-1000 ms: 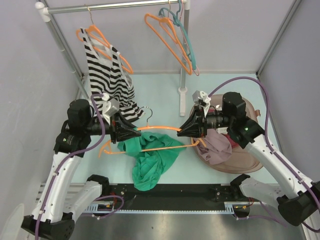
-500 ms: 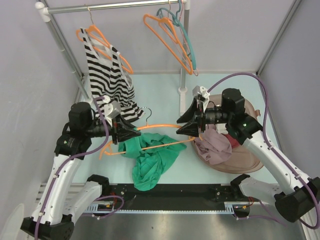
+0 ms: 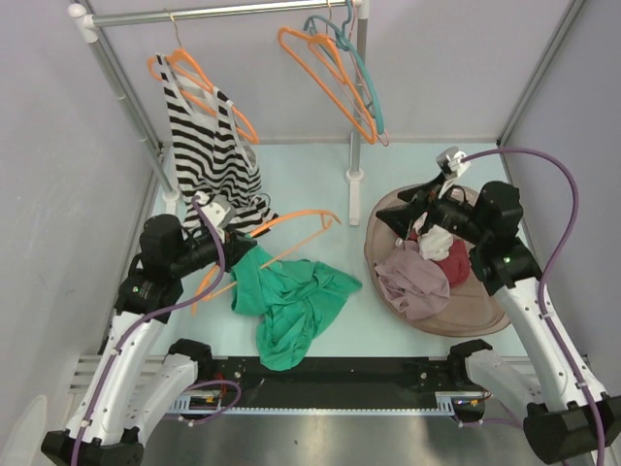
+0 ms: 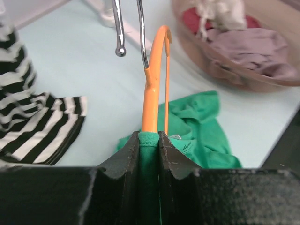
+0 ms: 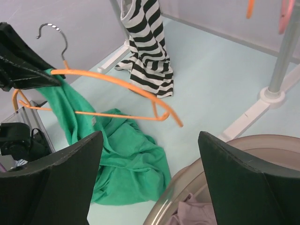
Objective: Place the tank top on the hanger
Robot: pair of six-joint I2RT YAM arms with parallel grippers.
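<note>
A pale blue-green surface is seen from above, with a white-and-metal clothes rail set along its far side. A black-and-white striped top is hung from the rail on the left, and its hem is spread on the surface. To the right, a wide brownish basin is placed on the surface; a mauve garment is heaped in it, with red and white cloth beside that.

The tank top, plain green, is mostly piled on the surface near the front edge, between the two arms and left of the basin. One part of it is drawn up to the left gripper. There it is draped over the hanger, close to the hook. The hanger is orange and is held tilted above the surface. Its far tip is free in the air and is pointed toward the basin. Its silver hook is raised beside the striped top.

The left gripper is closed to a narrow gap. A band of green fabric is pinched between its jaws, and the hanger's orange arm is seen rising out of that same pinch.

The right gripper is spread wide over the left part of the basin. Nothing is held in it.

Spare orange hangers and a teal hanger are hung on the rail at the right.
</note>
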